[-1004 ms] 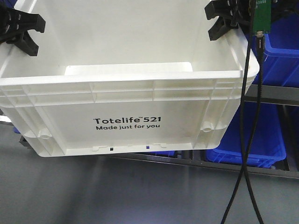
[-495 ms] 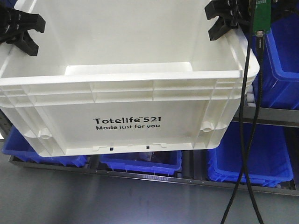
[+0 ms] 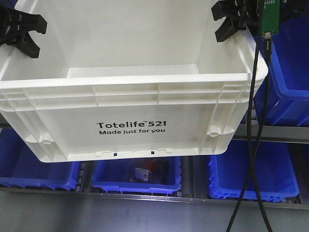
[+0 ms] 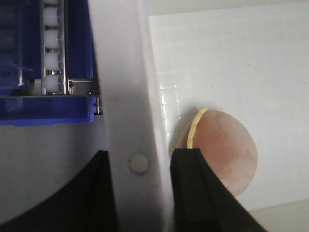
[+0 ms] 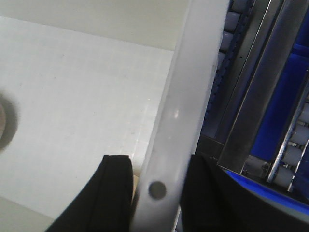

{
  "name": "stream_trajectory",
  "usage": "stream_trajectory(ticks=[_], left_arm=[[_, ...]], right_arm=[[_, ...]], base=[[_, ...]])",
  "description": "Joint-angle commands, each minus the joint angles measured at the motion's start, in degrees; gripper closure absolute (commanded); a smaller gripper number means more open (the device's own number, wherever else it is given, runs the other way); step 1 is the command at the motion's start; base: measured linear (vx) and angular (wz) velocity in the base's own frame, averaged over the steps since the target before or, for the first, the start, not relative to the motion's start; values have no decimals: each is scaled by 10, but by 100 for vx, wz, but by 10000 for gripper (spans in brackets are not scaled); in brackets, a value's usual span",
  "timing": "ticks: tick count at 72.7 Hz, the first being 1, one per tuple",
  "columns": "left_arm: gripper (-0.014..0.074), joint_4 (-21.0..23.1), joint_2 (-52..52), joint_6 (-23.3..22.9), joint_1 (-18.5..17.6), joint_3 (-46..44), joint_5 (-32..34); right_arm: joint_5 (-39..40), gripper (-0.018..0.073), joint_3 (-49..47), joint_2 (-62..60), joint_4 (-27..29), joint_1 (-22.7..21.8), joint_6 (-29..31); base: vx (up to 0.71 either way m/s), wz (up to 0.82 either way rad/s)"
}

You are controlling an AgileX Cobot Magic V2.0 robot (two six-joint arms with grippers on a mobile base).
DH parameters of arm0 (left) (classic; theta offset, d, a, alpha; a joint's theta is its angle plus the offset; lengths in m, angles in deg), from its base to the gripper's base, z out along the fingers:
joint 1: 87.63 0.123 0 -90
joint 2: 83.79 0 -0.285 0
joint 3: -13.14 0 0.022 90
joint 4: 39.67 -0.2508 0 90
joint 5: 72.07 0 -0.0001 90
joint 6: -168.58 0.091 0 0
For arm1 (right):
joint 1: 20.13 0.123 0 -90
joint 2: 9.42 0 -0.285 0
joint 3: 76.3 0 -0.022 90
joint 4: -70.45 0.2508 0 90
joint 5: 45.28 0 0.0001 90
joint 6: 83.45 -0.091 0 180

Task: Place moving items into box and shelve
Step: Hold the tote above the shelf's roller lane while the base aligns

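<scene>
Box (image 3: 130, 111): large white crate with a ribbed rim. The side printed "Totelife 521 Made just for you" faces the front camera. It fills most of that view, with the open top tipped into sight. I see no support under its base. It hangs between my two arms in front of the rack (image 3: 275, 131).

Left gripper (image 4: 145, 193): clamped on the box's left rim. The wrist view shows one black finger (image 4: 101, 193) outside the wall and the other inside, with the rim pinched between them.

Right gripper (image 5: 157, 193): the same on the right rim, one finger on each side of the wall, closed onto it.

Inside the box: a round tan thing (image 4: 219, 150) with a yellowish edge lies on the bottom by the left wall, just beside my inner left finger. I cannot tell what it is. The right wrist view catches a dark round shape at its left edge, too blurred to tell.

Behind and below: blue bins (image 3: 251, 169) sit in a row on the rack's lower level, with another on the level above at far right. The middle lower bin holds a few small items I cannot make out. White rollers (image 4: 50, 48) run along the rack outside the box's left wall, next to a blue bin.

Two black cables (image 3: 250, 145) hang from a green board (image 3: 270, 17) by the right gripper and drop past the box's right corner. Grey floor (image 3: 145, 217) shows along the near edge.
</scene>
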Motion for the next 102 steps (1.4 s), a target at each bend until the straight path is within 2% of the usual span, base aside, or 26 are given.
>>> stream_trajectory(ticks=[1, 102], left_arm=[[600, 85, -30, 9, -10, -22, 43], [600, 85, -30, 9, -10, -22, 43]], right_arm=[[50, 564, -23, -35, 94, 9, 20], [50, 564, -23, -35, 94, 9, 20]], base=[[9, -14], [5, -5]])
